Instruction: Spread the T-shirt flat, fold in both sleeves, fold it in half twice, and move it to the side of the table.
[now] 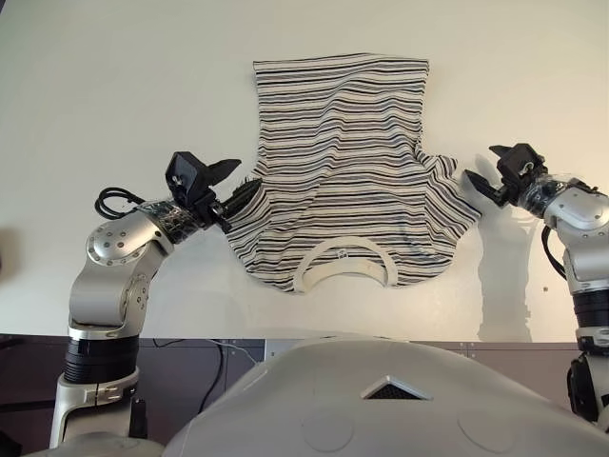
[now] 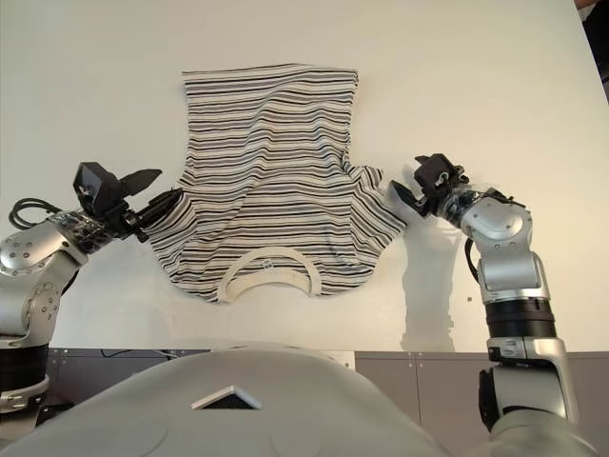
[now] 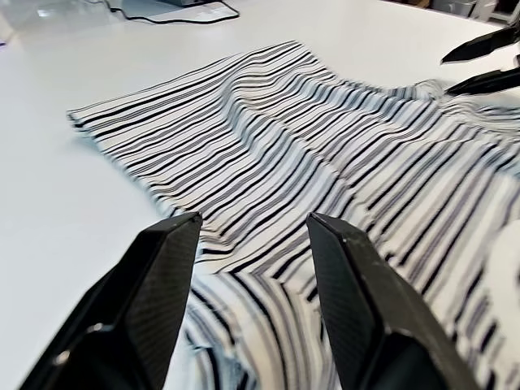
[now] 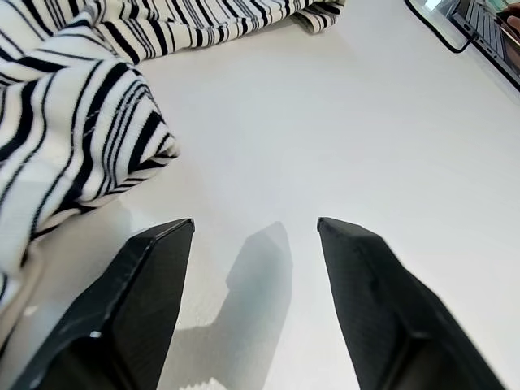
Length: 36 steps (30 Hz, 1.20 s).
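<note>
Black-and-white striped T-shirt [image 1: 338,162] lies roughly spread on the bench [image 1: 114,95]. Left fingers [image 3: 154,301] gape over one sleeve [image 1: 249,205]; right fingers [image 4: 138,301] gape just beside the other [image 1: 447,190]. More spreading looks next: pinch the left sleeve, pull outward.

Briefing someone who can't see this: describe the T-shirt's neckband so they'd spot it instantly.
Start at the white table; a black-and-white striped T-shirt lies on it. At the shirt's edge nearest the robot is the neckband, a plain white curved band, the only unstriped part.

A white table [image 1: 105,86] carries a striped T-shirt [image 1: 343,162], lying mostly flat, collar toward the near edge.
</note>
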Available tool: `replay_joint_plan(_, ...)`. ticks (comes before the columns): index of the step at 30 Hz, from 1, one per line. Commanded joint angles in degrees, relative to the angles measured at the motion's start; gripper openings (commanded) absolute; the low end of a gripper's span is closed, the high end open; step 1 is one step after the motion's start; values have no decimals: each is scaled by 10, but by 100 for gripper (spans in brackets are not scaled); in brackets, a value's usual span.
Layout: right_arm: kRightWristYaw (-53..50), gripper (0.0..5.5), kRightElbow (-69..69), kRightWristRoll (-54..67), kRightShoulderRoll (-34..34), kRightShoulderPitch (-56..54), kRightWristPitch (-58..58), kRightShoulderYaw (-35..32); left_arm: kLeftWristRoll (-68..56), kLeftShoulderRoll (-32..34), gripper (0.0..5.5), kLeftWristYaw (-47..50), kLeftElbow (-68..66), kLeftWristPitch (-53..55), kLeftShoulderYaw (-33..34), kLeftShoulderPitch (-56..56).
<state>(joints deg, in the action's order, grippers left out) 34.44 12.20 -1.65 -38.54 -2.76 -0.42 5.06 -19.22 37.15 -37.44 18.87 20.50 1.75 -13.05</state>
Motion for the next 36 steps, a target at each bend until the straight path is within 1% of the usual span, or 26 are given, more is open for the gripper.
replay_joint_plan(1,-12,282,-58,41,25,22,13,-41,87,43,240,-9,-50,-44,-29,-23)
replay_joint_plan(4,-14,282,-150,64,14,35,48,-76,157,71,240,5,-117,-99,-33,-47)
replay_joint_plan(6,1,282,-218,89,13,35,90,-78,174,61,240,24,-145,-116,-30,-52)
replay_joint_plan(8,36,282,-279,117,13,54,135,-50,132,21,240,37,-136,-88,-12,-36)
replay_joint_plan(9,45,282,-267,85,7,69,129,-16,100,1,240,36,-120,-67,-4,-36)
replay_joint_plan(10,42,282,-239,47,2,80,119,13,78,-11,240,32,-108,-51,-1,-40)
replay_joint_plan(12,1,282,-141,-44,-12,106,92,57,39,-19,240,12,-91,-14,7,-63)
replay_joint_plan(13,-2,282,-125,-70,-29,136,78,71,24,-15,240,-1,-91,3,11,-85)
replay_joint_plan(14,22,282,-156,-58,-47,186,67,69,11,-7,240,-14,-77,16,14,-127)
replay_joint_plan(16,90,282,-269,22,-90,284,44,42,-21,13,240,-58,-5,19,18,-235)
replay_joint_plan(17,104,282,-298,51,-94,291,47,29,-34,21,240,-74,33,20,19,-271)
replay_joint_plan(18,104,282,-304,60,-90,280,50,24,-38,26,240,-81,54,20,17,-287)
replay_joint_plan(20,84,282,-283,47,-70,231,63,28,-10,30,240,-68,20,27,4,-248)
replay_joint_plan(22,82,282,-289,56,-67,212,78,17,13,45,240,-63,-27,26,4,-210)
replay_joint_plan(24,83,282,-300,74,-69,205,86,-11,40,53,240,-43,-81,9,16,-182)
replay_joint_plan(27,93,282,-322,95,-89,195,97,-61,25,56,240,-23,-106,6,70,-133)
replay_joint_plan(29,105,282,-322,80,-109,190,89,-71,38,67,240,-22,-124,-6,80,-116)
replay_joint_plan(31,103,282,-326,80,-100,165,100,-64,45,72,240,-39,-122,-15,71,-127)
replay_joint_plan(34,93,282,-339,70,-65,160,119,-16,66,72,240,-42,-114,-31,49,-143)
replay_joint_plan(36,62,282,-303,27,-33,151,105,25,71,66,240,-37,-125,-41,50,-142)
